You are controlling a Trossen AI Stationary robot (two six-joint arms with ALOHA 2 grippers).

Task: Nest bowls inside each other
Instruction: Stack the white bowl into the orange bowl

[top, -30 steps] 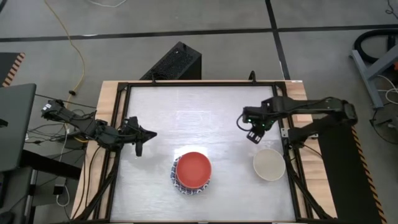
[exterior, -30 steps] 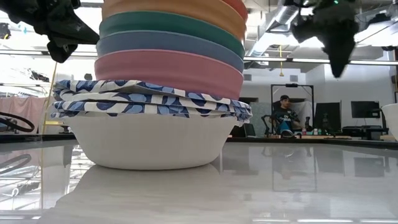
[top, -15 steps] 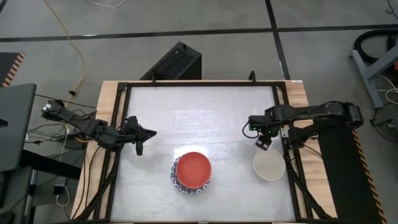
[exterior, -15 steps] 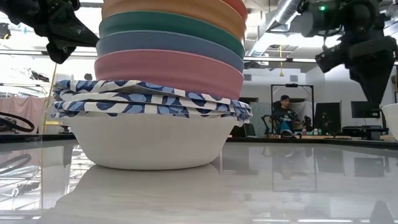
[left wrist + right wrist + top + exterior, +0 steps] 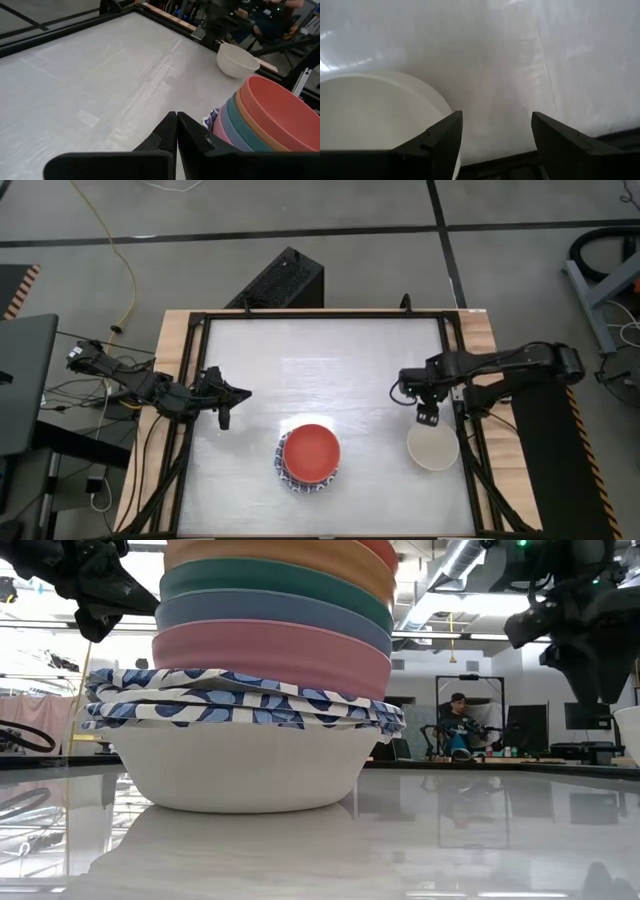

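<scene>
A stack of nested bowls (image 5: pixel 310 457) stands near the table's front middle, its bottom white bowl (image 5: pixel 235 775) resting on the table and a red bowl on top. A lone cream bowl (image 5: pixel 433 446) sits upright on its base at the front right. My right gripper (image 5: pixel 428 417) hangs open, pointing down, over that bowl's far rim (image 5: pixel 437 100). In the right wrist view one finger (image 5: pixel 445 137) stands over the rim and the other (image 5: pixel 555 137) over bare table; neither touches it. My left gripper (image 5: pixel 224 406) waits shut at the table's left side, above the table.
A black frame (image 5: pixel 320 314) runs around the white table top. Bare table stretches between the stack and the cream bowl and across the far half. A person (image 5: pixel 458 725) sits in the room beyond the far edge.
My right gripper has moved toward the table's near right and come down, from open table to just over the cream bowl's far rim, rolling a little about its own line. The bowls and my left gripper have kept still.
</scene>
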